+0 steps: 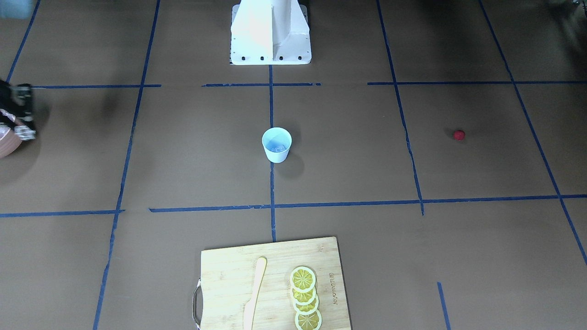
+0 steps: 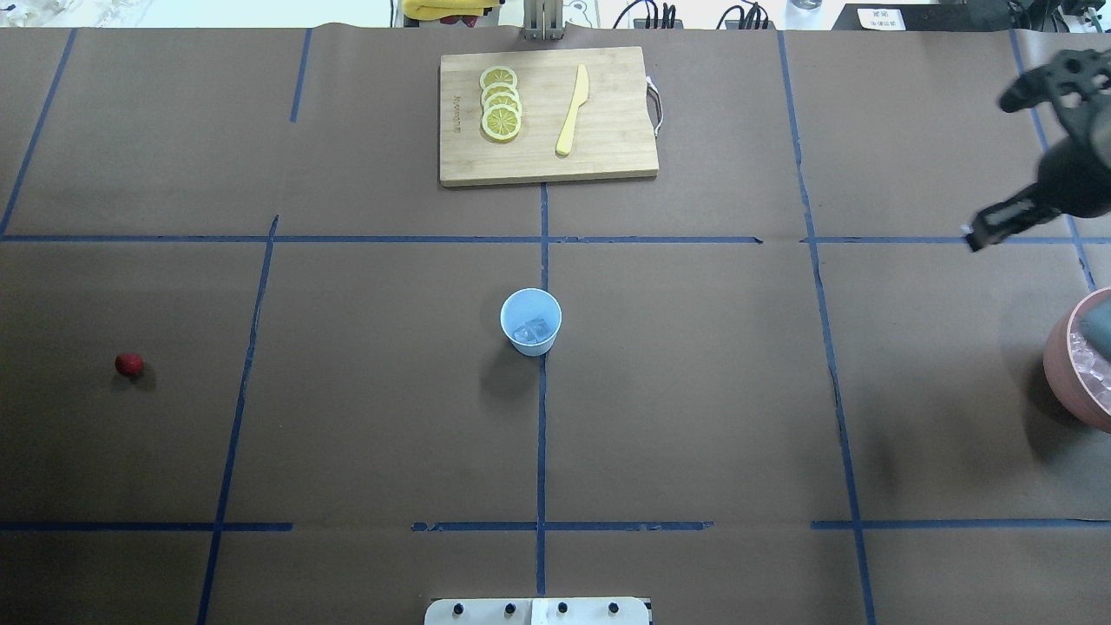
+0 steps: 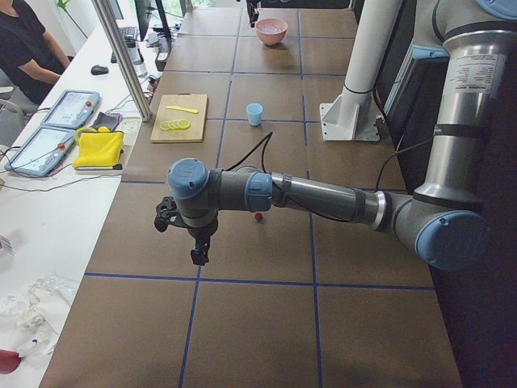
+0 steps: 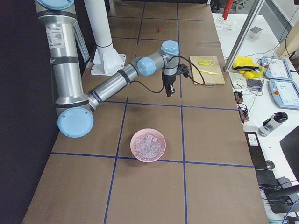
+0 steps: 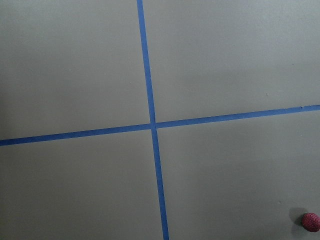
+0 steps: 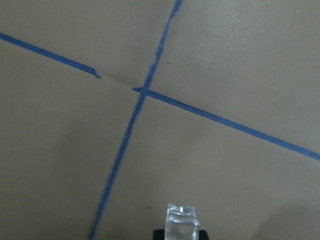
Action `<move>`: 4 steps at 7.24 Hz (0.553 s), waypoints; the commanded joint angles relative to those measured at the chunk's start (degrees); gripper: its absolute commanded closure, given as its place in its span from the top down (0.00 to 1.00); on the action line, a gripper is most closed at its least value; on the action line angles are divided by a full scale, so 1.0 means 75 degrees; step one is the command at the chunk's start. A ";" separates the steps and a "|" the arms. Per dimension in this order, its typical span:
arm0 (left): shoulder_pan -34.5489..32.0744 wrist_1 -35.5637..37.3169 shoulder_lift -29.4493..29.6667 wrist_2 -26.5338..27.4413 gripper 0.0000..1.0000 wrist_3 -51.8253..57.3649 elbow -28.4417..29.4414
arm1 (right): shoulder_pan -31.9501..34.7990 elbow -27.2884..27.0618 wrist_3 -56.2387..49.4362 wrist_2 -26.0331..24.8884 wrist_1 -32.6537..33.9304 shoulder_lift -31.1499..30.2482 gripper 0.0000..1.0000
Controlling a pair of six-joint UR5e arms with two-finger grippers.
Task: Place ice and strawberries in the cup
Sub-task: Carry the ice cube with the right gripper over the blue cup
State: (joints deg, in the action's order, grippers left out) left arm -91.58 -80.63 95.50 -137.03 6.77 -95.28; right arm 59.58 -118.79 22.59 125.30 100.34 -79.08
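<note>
The right wrist view shows the clear ice cube (image 6: 182, 222) pinched between the tips of the right gripper (image 4: 169, 91). The right-side view adds the pose. Beyond the pink bowl (image 4: 148, 160) of ice, that gripper points straight down over bare table, its arm stretched out low. The cup (image 2: 530, 323) stands mid-table with ice cubes inside. The strawberry (image 2: 128, 364) lies alone on the far left, near the left gripper (image 3: 197, 257). That gripper hangs downward from a level forearm, and its opening cannot be told.
</note>
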 commanded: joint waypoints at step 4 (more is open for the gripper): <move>0.0000 -0.0007 0.0005 0.0013 1.00 0.0000 0.0047 | -0.2982 0.1032 0.4435 -0.1282 0.1341 0.3904 0.00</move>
State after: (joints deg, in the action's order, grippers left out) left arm -91.58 -80.65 95.47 -136.97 6.83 -94.99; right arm 41.90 -115.06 49.05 118.65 110.12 -56.20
